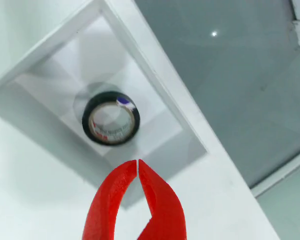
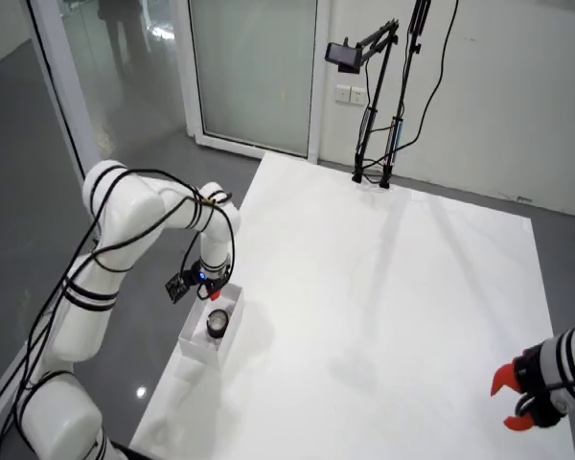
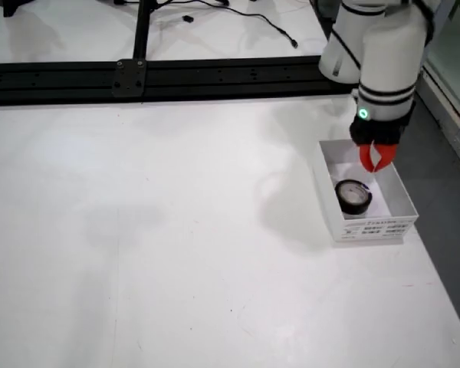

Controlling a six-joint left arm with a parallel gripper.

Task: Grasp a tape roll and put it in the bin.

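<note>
The red gripper (image 1: 137, 162) is pointing straight down over the bin, its 2 fingers (image 1: 110, 200) pressed together at the tips and pinching nothing — in the view that rides on the gripper they are meeting in a thin seam just below the tape roll (image 1: 111, 119). In the view from the front the gripper (image 3: 376, 163) is hanging above the far half of the white bin (image 3: 399, 201), with a green light glowing on the wrist above it. The white arm (image 2: 139, 216) is reaching out in the wide room view from its base at the left, bending at the elbow and dropping its wrist vertically over the table edge. The black tape roll (image 3: 353, 196) is lying flat on the bin floor, clear of the fingers. The bin (image 2: 200, 342) is sitting near the table (image 2: 383, 307) edge; a 2nd arm's red gripper (image 2: 513, 398) is showing at the lower right of the room view — well apart.
</note>
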